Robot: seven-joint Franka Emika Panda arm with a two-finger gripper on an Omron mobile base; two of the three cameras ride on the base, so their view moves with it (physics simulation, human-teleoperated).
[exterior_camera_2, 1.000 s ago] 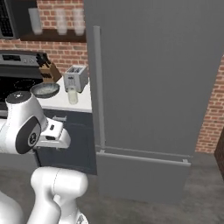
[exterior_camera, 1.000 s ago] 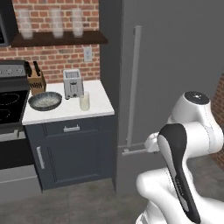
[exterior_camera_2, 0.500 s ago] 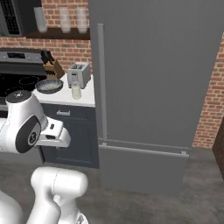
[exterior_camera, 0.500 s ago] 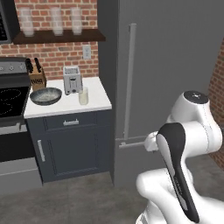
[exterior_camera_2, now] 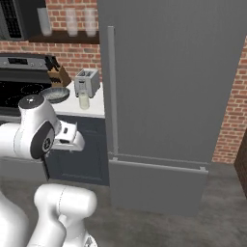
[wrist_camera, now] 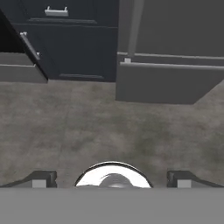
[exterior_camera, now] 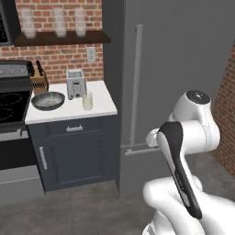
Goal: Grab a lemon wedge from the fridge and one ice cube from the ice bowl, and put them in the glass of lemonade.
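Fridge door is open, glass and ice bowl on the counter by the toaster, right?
Not quite: the fridge door is shut, as the left base view shows. The glass and ice bowl do sit on the counter by the toaster.

The fridge (exterior_camera: 183, 69) is showing a matt dark grey skin, smooth like brushed metal, with a paler satin metal handle (exterior_camera: 136, 87). The glass (exterior_camera: 87, 100) is looking clear and smooth around creamy liquid. The bowl (exterior_camera: 47, 100) is showing a dark dull rim and a pale speckled inside. The toaster (exterior_camera: 75, 84) is gleaming softly like brushed steel. The counter (exterior_camera: 103, 98) is looking plain matt white above matt navy cabinet (exterior_camera: 75, 156) fronts with small metal pulls. The knife block (exterior_camera: 39, 84) is looking like wood. The wall (exterior_camera: 59, 58) is showing rough red brick. The floor (wrist_camera: 100, 131) under the hand is looking mottled, matt grey, like concrete.
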